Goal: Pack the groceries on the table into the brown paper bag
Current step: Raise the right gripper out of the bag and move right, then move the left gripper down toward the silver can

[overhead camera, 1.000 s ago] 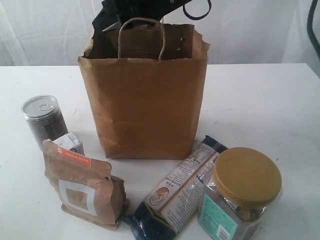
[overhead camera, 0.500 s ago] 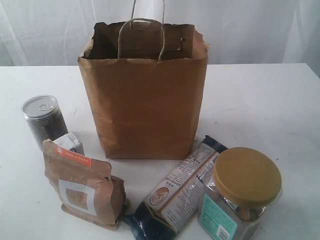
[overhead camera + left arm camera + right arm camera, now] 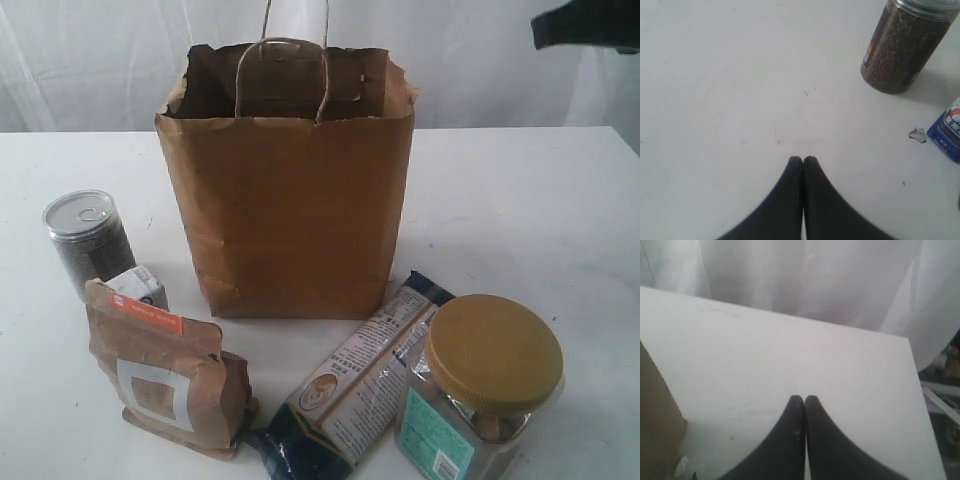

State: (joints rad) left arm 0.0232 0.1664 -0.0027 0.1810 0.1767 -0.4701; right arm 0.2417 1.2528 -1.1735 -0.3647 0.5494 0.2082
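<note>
The brown paper bag (image 3: 290, 190) stands upright in the middle of the white table (image 3: 520, 200). Left of it stand the grey pull-tab can (image 3: 88, 240), the small white-blue carton (image 3: 140, 286) and the brown orange-striped pouch (image 3: 165, 370). In front lie the long dark-blue packet (image 3: 355, 375) and the gold-lidded clear jar (image 3: 485, 385). My left gripper (image 3: 802, 160) is shut and empty over bare table, with the can (image 3: 902, 45) and carton (image 3: 947, 130) off to one side. My right gripper (image 3: 804, 399) is shut and empty above bare table; part of that arm (image 3: 585, 25) shows at the exterior view's top right.
White curtains (image 3: 100, 60) hang behind the table. The right wrist view shows the table's edge (image 3: 920, 390) with clutter beyond it, and the bag's side (image 3: 655, 425). A small paper scrap (image 3: 917, 135) lies by the carton.
The right arm has lifted out of the bag's mouth and swung away to the upper right. Its jaws have closed. The groceries on the table have not moved.
</note>
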